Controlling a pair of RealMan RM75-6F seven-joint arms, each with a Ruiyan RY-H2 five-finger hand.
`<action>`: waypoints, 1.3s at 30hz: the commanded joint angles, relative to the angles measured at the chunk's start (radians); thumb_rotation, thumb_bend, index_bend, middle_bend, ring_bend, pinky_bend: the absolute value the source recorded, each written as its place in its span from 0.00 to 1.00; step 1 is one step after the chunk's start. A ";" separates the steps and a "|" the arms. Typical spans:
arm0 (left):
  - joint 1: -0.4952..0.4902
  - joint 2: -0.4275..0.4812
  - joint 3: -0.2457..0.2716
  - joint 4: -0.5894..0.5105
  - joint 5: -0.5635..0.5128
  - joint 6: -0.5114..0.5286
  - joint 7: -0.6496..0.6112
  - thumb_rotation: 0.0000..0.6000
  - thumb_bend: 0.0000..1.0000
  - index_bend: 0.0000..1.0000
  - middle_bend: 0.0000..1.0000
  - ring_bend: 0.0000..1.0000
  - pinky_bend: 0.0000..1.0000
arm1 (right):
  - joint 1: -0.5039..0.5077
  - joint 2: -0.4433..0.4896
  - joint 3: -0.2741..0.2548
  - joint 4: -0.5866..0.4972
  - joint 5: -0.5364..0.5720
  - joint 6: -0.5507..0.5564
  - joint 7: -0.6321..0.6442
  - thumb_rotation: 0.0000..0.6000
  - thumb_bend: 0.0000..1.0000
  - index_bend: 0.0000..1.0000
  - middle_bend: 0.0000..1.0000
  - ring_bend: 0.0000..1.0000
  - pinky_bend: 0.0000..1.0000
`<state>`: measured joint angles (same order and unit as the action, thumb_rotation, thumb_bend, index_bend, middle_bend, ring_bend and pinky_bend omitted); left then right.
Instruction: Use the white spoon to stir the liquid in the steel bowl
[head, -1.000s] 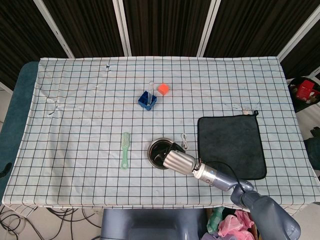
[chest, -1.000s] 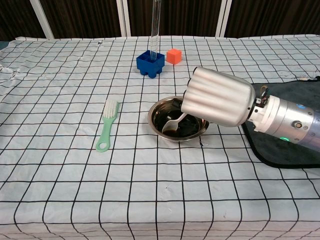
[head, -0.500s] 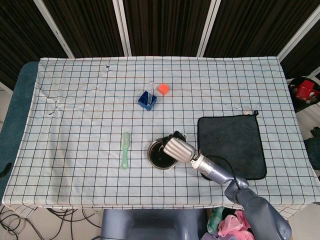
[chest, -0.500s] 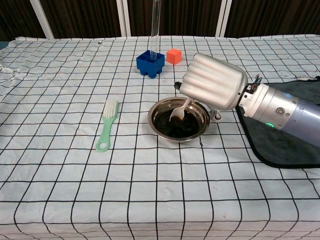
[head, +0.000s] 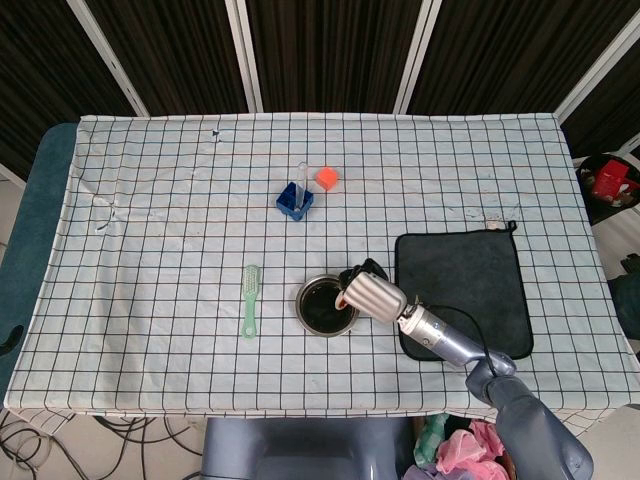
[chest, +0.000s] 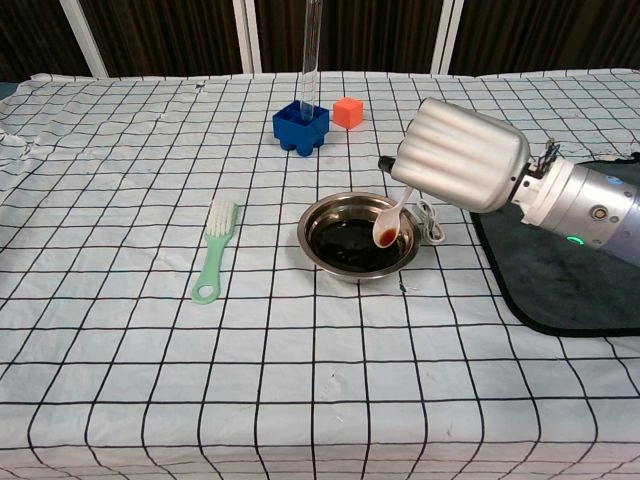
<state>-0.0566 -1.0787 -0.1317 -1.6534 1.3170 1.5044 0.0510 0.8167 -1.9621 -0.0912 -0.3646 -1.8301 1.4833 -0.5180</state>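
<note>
The steel bowl (chest: 357, 238) (head: 323, 305) of dark liquid sits on the checked cloth near the table's front middle. My right hand (chest: 462, 156) (head: 372, 293) hovers at the bowl's right rim and holds the white spoon (chest: 390, 226) by its handle. The spoon's bowl hangs just above the liquid at the right side, with brown liquid in it. My left hand is not visible in either view.
A green brush (chest: 212, 249) lies left of the bowl. A blue holder (chest: 301, 125) with a clear tube and an orange cube (chest: 347, 111) stand behind it. A dark mat (chest: 570, 270) lies to the right, a small white cord (chest: 431, 222) by the bowl.
My right hand moved right and back across the bowl, carrying the spoon from the left part of the liquid to the right rim and lifting its bowl out of the liquid.
</note>
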 joint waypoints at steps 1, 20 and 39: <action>0.000 -0.001 0.000 0.000 0.000 0.000 0.002 1.00 0.24 0.10 0.03 0.00 0.00 | -0.012 0.018 -0.017 -0.033 -0.018 0.035 0.002 1.00 0.43 0.80 0.84 1.00 1.00; -0.002 -0.004 0.001 -0.001 0.000 -0.004 0.007 1.00 0.24 0.10 0.03 0.00 0.00 | -0.004 0.032 -0.026 -0.225 -0.064 0.061 -0.059 1.00 0.43 0.81 0.84 1.00 1.00; -0.002 0.003 0.001 0.000 -0.002 -0.008 -0.003 1.00 0.24 0.10 0.03 0.00 0.00 | 0.046 -0.055 0.063 -0.086 0.005 -0.029 -0.056 1.00 0.43 0.81 0.84 1.00 1.00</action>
<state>-0.0584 -1.0760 -0.1309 -1.6531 1.3154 1.4969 0.0475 0.8594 -2.0124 -0.0344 -0.4603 -1.8317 1.4590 -0.5772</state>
